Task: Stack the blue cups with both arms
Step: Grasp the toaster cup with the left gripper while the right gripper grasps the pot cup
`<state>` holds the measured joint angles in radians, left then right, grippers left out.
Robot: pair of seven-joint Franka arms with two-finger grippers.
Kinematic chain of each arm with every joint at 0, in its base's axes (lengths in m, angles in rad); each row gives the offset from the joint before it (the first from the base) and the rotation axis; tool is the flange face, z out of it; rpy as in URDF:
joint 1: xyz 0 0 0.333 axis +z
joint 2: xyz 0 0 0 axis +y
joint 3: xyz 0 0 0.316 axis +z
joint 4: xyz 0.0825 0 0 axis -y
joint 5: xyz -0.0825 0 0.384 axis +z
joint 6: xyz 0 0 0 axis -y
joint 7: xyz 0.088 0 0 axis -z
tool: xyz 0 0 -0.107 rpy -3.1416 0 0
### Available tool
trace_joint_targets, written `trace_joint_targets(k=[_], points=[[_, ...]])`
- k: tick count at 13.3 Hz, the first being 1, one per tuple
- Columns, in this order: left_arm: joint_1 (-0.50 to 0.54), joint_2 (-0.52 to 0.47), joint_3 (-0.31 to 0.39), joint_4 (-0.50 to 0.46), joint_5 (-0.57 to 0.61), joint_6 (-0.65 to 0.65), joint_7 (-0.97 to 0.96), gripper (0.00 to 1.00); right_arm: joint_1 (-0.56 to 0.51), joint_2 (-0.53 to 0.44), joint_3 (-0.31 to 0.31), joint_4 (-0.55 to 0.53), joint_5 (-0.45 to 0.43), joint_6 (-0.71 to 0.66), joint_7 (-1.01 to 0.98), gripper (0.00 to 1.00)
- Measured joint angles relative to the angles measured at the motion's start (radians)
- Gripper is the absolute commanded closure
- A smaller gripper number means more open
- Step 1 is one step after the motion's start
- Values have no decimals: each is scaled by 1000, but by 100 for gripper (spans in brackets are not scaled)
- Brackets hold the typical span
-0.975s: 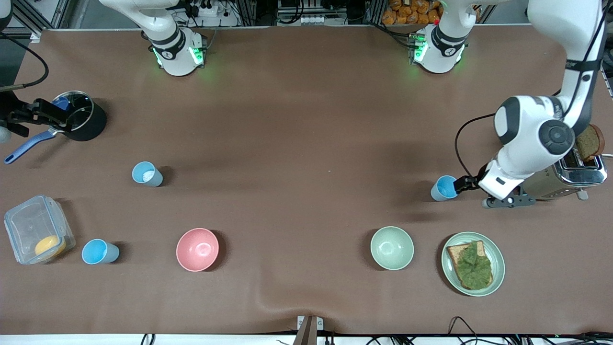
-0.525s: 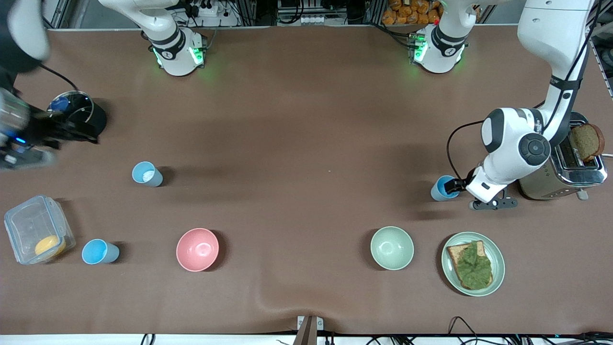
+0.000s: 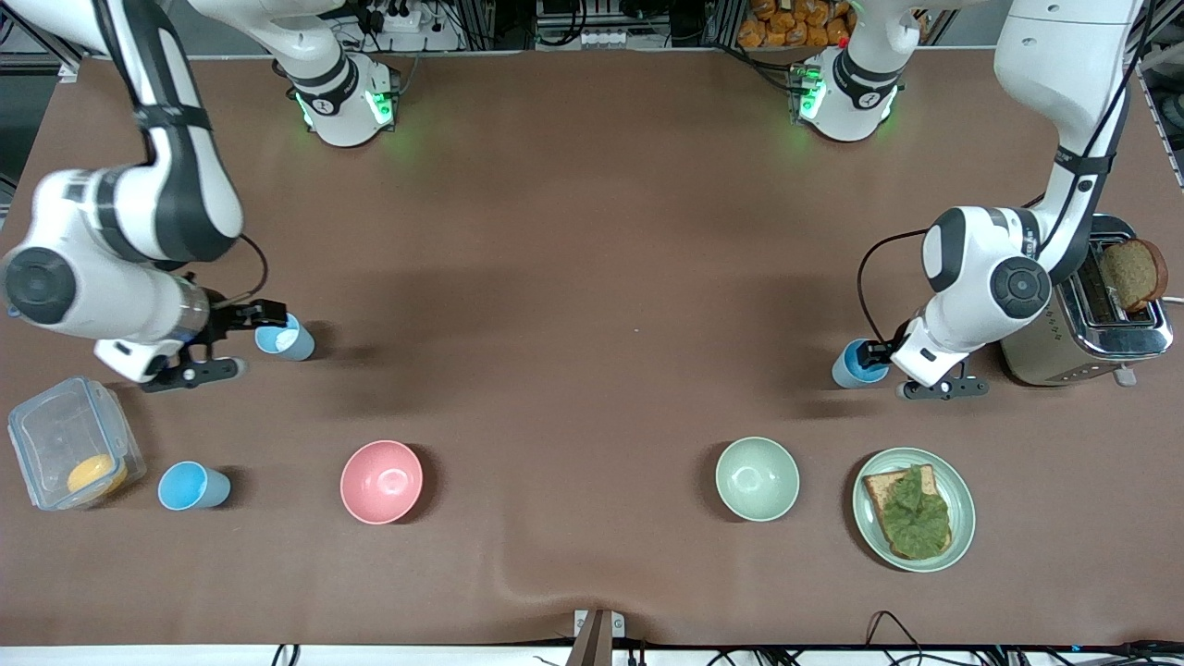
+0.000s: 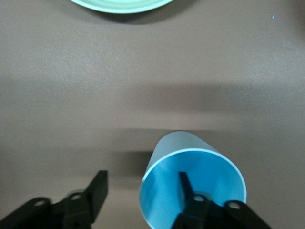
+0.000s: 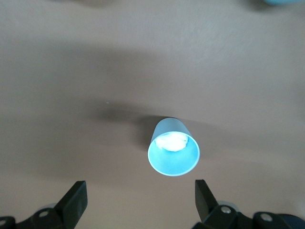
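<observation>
Three blue cups stand upright on the brown table. A bright blue cup [image 3: 858, 363] stands beside the toaster. My left gripper [image 3: 877, 354] is open at it. In the left wrist view, one finger [image 4: 188, 191] is inside the cup [image 4: 193, 183] and the other finger [image 4: 97, 191] is outside its wall. A pale blue cup [image 3: 285, 338] with something white inside stands toward the right arm's end. My right gripper [image 3: 264, 319] is open beside it. The cup [image 5: 174, 152] shows just ahead of the gap [image 5: 139, 188] between the fingers, untouched. A sky-blue cup [image 3: 192, 486] stands beside the plastic box.
A pink bowl [image 3: 381, 481] and a pale green bowl [image 3: 757, 478] sit nearer the front camera. A green plate [image 3: 962, 541] with toast and lettuce sits nearer the front camera than the toaster [image 3: 1091, 328]. A clear plastic box [image 3: 69, 453] lies at the right arm's end.
The right arm swung from the pot at the table's end to the pale blue cup. The left gripper moved onto the bright blue cup, one finger now inside its rim.
</observation>
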<state>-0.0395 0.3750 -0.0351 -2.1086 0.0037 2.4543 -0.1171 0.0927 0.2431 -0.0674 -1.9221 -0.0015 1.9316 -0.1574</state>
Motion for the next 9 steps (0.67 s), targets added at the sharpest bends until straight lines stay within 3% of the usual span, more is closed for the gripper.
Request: trace_joint_targets(k=[4,9], points=[[-44,3,-2,6,0,6,-19,100,1,-8,0,-200,0,224,0,0],[-67,7,-1,52,0,-6,-45,100,2,13,0,-248,-1,270,0,0]])
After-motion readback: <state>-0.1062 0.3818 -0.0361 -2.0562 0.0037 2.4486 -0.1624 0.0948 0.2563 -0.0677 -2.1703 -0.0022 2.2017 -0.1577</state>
